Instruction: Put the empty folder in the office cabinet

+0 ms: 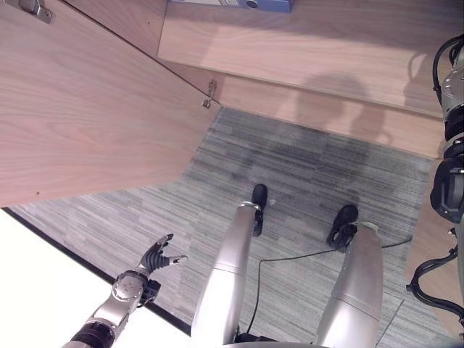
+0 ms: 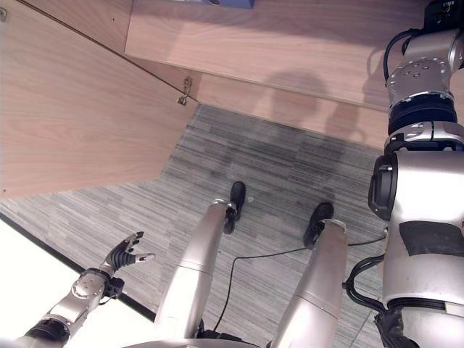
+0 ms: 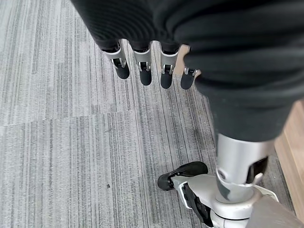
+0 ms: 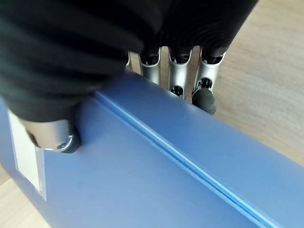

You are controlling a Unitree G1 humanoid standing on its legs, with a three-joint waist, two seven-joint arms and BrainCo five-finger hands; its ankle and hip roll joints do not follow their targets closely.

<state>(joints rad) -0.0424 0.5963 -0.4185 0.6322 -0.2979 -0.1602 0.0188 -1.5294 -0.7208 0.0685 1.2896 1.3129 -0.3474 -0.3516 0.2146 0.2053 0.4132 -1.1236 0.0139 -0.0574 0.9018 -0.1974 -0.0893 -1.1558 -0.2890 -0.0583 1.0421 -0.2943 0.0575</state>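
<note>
right wrist view: the right hand (image 4: 71, 71) grips the blue folder (image 4: 156, 175), its thumb pressed on the broad blue face near the spine and its fingers (image 4: 205, 99) reaching over the far edge, so the folder is pinched between thumb and fingers. a white label (image 4: 26, 152) sits on the spine end of the folder. beyond the fingers lies the pale wood of the cabinet shelf (image 4: 266, 85); whether the folder rests on that wood or hangs just over it cannot be told. in the left eye view a strip of the same blue folder (image 1: 232, 4) shows at the back of the cabinet shelf (image 1: 304, 51), with a dark round hole in its spine. below the shelf's front edge runs the cabinet's wooden base board (image 1: 326, 116), and the open cabinet door (image 1: 87, 109) swings out on the robot's left, a small metal hinge (image 1: 209, 94) at its inner corner. the left hand (image 1: 159, 255) hangs low at the robot's left side, well apart from the cabinet, fingers straight and loosely spread, holding nothing; in the left wrist view its fingers (image 3: 145, 71) point down over the grey striped carpet (image 3: 71, 142). a white surface (image 1: 43, 290) with a dark edge lies beside that arm.
</note>
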